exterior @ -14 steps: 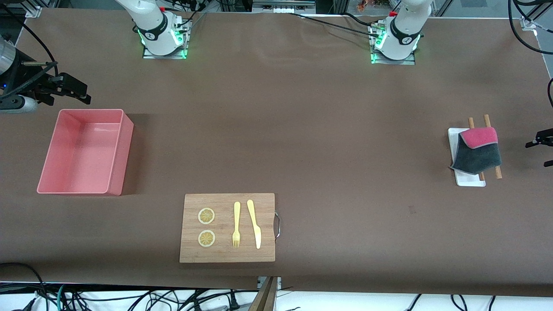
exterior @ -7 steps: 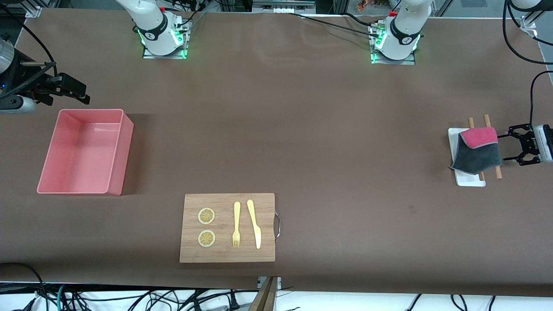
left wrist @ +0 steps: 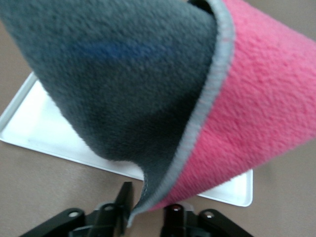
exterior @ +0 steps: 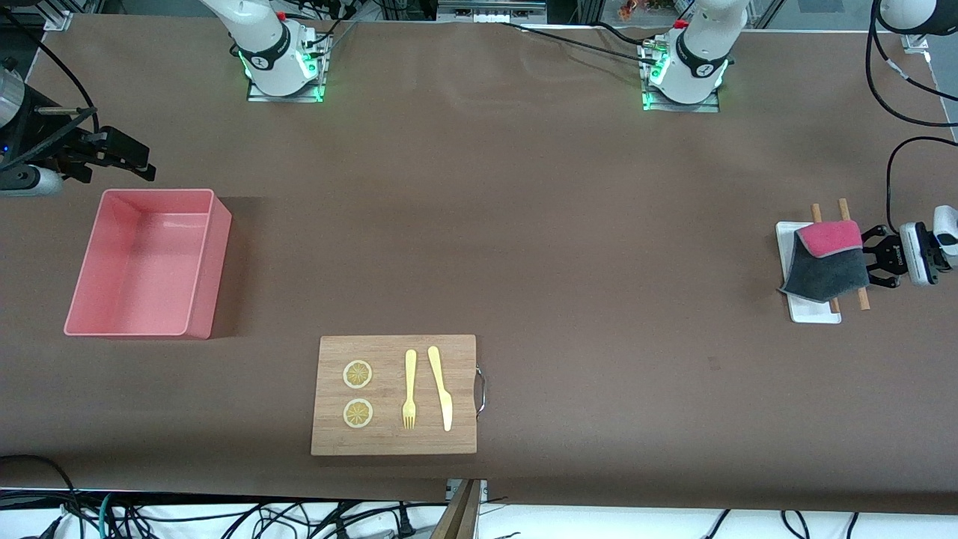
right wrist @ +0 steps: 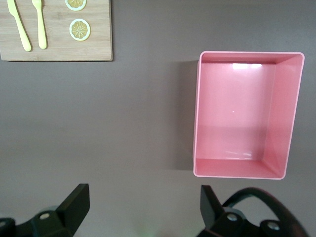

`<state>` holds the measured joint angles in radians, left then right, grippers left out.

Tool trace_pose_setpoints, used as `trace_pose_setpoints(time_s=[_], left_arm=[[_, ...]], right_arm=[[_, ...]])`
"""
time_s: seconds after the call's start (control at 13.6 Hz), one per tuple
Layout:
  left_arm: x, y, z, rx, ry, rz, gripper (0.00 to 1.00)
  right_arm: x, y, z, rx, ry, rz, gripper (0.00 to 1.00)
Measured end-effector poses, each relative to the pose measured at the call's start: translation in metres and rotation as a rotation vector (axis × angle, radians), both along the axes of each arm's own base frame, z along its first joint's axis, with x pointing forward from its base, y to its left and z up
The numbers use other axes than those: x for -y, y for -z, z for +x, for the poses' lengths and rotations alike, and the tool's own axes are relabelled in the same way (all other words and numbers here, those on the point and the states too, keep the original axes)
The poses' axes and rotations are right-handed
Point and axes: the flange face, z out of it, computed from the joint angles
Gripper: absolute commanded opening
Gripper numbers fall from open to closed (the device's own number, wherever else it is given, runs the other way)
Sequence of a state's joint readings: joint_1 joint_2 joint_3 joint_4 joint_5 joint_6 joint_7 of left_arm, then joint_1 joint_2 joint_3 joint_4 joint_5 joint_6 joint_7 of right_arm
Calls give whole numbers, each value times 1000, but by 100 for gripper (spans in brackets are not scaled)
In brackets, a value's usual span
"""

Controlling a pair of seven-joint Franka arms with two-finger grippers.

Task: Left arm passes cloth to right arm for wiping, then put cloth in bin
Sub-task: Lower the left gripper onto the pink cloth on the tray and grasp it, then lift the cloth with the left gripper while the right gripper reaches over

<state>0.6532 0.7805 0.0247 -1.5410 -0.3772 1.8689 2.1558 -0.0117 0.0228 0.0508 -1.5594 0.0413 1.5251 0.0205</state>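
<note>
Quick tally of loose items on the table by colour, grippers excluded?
Pink: 2, pink rectangular plastic bin, pink-and-grey fuzzy cloth
Yellow: 4, two lemon slices, plastic fork, plastic knife
White: 1, small white tray
Wood: 3, wooden cutting board, two wooden sticks
Total: 10

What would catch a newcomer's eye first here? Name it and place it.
The pink and grey cloth, draped over wooden sticks on a white tray at the left arm's end of the table, with the left gripper closing on its edge. Next, the pink bin at the right arm's end, where the right gripper waits open.
</note>
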Motion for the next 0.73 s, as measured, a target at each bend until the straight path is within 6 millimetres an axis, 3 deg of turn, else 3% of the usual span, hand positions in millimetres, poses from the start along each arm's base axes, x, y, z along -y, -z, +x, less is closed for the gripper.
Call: trace_pose_setpoints(time_s=[0.15, 0.29, 0.59, 0.73], left_arm=[[-2, -15, 12, -12, -9, 50, 0], [-9, -42, 22, -12, -13, 86, 0], [-12, -138, 36, -107, -39, 119, 0], [6, -195, 39, -194, -108, 139, 0]], right_arm=[[0, 0, 0, 0, 0, 0, 99], [0, 0, 0, 0, 0, 0, 100], [0, 0, 0, 0, 1, 0, 99], [0, 1, 1, -2, 0, 0, 99]])
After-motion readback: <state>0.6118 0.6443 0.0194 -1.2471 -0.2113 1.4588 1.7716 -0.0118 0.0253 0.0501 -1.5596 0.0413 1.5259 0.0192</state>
